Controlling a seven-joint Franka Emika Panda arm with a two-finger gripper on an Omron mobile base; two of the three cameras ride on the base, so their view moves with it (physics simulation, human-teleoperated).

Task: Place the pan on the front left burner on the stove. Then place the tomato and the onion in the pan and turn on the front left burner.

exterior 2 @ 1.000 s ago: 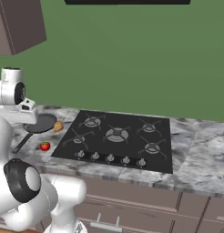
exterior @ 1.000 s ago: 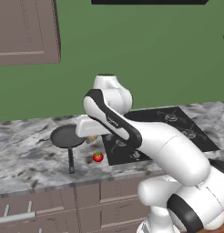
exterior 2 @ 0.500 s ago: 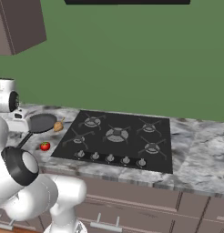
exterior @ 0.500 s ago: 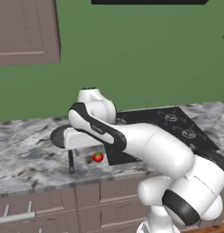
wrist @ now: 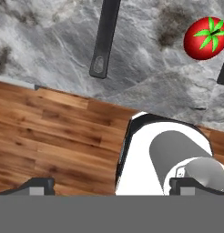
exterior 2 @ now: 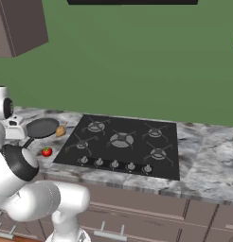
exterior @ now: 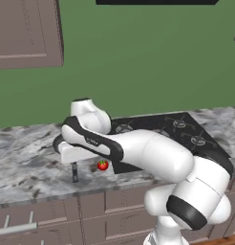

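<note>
**A:** Where is the pan?

**B:** The pan lies on the marble counter to the left of the stove, not on any burner. Its long handle runs toward the near edge of the counter, and from the hand camera the end with the hanging hole sits just short of that edge.

**A:** And the vegetables?

**B:** The tomato rests on the counter near the stove's near left corner, just right of the handle and apart from the pan. The onion lies just beside the pan's right rim, between pan and stove; whether it touches the rim I cannot tell at this size.

**A:** So nothing is done?

**B:** As far as I can judge, nothing. The front left burner stands bare under its grate, and the knobs along the near edge look untouched. Moving the pan, loading both vegetables and lighting the burner all remain.

**A:** What about the gripper?

**B:** The gripper hangs above the near edge of the counter, looking down past the handle end to the wooden floor. Its two fingertips stand wide apart with nothing between them. I would say it is lining up to take the handle first.
</note>
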